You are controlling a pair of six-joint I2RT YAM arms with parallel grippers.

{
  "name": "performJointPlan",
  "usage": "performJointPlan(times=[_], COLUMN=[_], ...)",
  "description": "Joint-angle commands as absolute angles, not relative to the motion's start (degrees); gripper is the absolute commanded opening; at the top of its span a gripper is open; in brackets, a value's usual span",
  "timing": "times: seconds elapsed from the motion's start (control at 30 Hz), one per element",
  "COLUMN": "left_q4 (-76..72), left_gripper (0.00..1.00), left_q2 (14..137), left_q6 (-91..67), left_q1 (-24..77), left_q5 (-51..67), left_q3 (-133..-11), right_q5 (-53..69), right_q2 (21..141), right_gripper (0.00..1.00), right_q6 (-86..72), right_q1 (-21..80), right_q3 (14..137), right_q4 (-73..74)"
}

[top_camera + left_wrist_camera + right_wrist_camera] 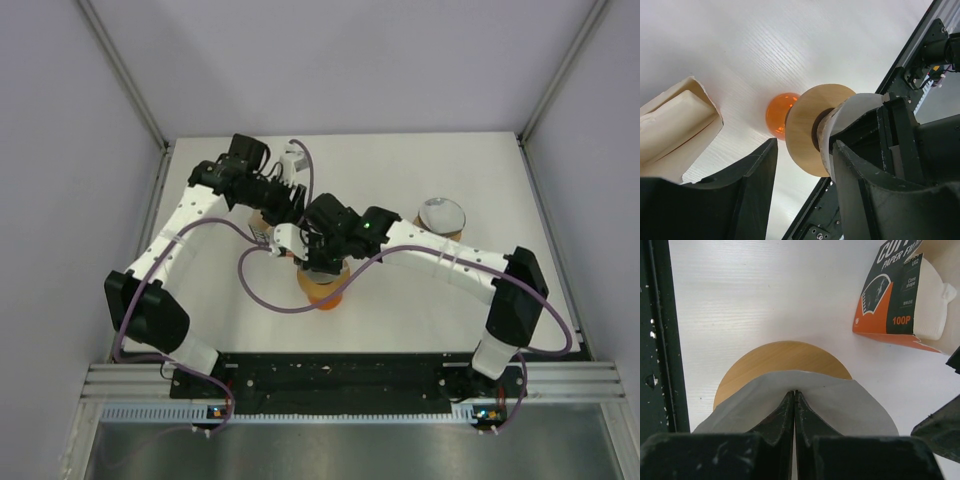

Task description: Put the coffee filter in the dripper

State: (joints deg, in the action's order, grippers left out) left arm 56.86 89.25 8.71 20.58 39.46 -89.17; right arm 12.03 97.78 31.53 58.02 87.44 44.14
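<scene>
The dripper [322, 288], orange with a tan ring rim [780, 357], stands mid-table. The coffee filter [840, 400], thin white paper, is over that rim. My right gripper [794, 391] hangs right above it. Its fingers are shut, with their tips against the paper. I cannot tell whether paper is pinched between them. In the left wrist view the filter [850, 107] curves round the right gripper against the ring [807, 130]. My left gripper [805, 150] is open beside the dripper, with nothing between its fingers.
An orange and dark carton of cream paper filters [895, 295] lies just left of the dripper, under the left arm [262, 228]. A clear round vessel on a tan base [441, 215] stands at the right. A black rail [330, 370] runs along the table's near edge.
</scene>
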Motion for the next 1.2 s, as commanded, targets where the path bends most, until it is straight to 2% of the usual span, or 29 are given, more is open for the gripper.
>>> performJointPlan(times=[0.0,0.4,0.8,0.97,1.17], left_q4=[52.03,52.73,54.49,56.86,58.09], left_gripper=[0.54,0.57,0.57,0.47,0.19], left_q2=[85.78,83.5,84.72,85.69,86.22], left_q6=[5.19,6.85,10.1,12.48,13.53], left_q1=[20.65,22.85,26.37,26.37,26.54], left_q5=[44.73,44.83,45.0,44.65,44.12], left_q3=[-91.32,-84.47,-84.38,-84.55,-84.55], right_q5=[7.22,3.43,-3.42,-8.17,-8.44], right_q2=[103.27,109.68,110.48,105.92,99.33], right_gripper=[0.0,0.0,0.0,0.0,0.01], right_q6=[31.64,30.41,28.92,28.21,28.48], right_q1=[58.71,58.71,58.8,58.71,58.8], right_q3=[84.99,85.95,90.17,90.97,88.86], right_q4=[52.82,56.25,56.25,51.43,44.66])
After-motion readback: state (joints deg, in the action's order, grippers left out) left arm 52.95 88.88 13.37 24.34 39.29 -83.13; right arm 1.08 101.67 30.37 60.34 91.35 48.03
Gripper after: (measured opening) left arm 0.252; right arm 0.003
